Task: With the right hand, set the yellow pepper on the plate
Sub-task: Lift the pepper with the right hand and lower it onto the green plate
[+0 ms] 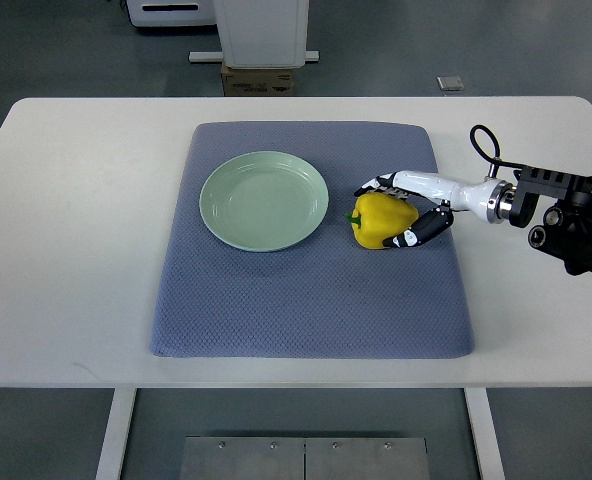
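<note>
On the blue-grey mat [306, 300] that covers the middle of the white table [66, 250], we see the yellow pepper [381, 220] lying on its side, green stem toward the pale green plate [264, 200]. The pepper sits just to the right of the plate, apart from its rim. Our right hand [408, 208] reaches in from the right edge with its fingers curled around the pepper (white ones over the top, dark-tipped ones below), gripping it.

Yellow pepper [381, 220]; pale-green plate [264, 200].
</note>
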`<state>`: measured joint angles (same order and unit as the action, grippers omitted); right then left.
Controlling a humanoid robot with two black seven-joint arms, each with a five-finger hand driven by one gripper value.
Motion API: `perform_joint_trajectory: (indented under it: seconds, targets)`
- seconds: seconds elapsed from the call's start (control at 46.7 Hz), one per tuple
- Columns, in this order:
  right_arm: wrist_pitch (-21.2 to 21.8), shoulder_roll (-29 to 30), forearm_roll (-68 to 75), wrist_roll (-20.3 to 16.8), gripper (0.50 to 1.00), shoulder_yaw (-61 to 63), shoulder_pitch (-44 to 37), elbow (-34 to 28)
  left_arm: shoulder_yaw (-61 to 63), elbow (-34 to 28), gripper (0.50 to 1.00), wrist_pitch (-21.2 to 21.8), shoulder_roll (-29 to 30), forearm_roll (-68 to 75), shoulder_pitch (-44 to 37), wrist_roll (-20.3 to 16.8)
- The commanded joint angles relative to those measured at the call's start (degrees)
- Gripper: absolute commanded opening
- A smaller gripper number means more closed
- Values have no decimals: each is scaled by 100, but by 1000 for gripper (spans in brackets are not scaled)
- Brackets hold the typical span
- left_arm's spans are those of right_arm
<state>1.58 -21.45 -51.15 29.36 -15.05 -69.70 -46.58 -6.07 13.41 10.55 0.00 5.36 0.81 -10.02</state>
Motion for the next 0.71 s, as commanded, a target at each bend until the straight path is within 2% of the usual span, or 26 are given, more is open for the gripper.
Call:
perform_joint_trajectory:
  seconds: [0.0, 0.278, 0.471, 0.685]
  targets:
    - [1, 0, 26, -62, 500, 142, -132, -1, 0, 4, 1000, 0, 0, 0, 7, 0]
    - [27, 422, 114, -448, 500, 275, -738, 43, 0, 4, 1000, 0, 0, 0, 7, 0]
    - [27, 1089, 176, -668, 500, 275, -1002, 272, 0, 4, 1000, 0, 0, 0, -2, 0]
    - [71, 2038, 184, -783, 500, 248, -1134, 808, 0, -5, 1000, 0, 0, 0, -2, 0]
